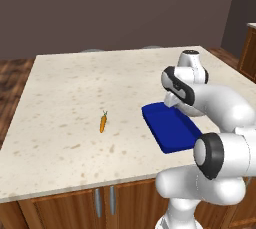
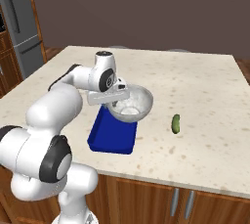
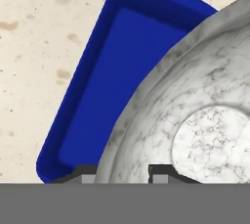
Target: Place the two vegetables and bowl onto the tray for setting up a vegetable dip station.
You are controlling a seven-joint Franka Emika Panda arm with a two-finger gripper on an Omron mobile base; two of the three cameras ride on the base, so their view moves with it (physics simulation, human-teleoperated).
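- Your gripper (image 2: 116,101) is clamped on the rim of the marbled white-grey bowl (image 2: 131,102); in the hand view the two finger tips (image 3: 88,173) sit on either side of the bowl's wall.
- The bowl hangs in the gripper above the counter (image 2: 205,100), raised over the far end of the blue tray (image 2: 111,137). It appears lifted rather than set down, though you cannot tell the exact clearance.
- In the hand view the tray (image 3: 122,71) lies directly below and ahead of the gripper, with the bowl (image 3: 195,110) covering one side of it.
- Nothing is resting on the tray yet, so by my judgement no part of the task is finished; the bowl is the item in hand and is close to placement.
- The cucumber (image 2: 176,123) lies on the counter well off to the right of the gripper, beyond the bowl and apart from the tray.
- The carrot (image 1: 103,122) lies on the counter to the left of the gripper, well clear of the tray (image 1: 170,128).
- Left for you: lower and release the bowl on the tray, then fetch each vegetable in turn.
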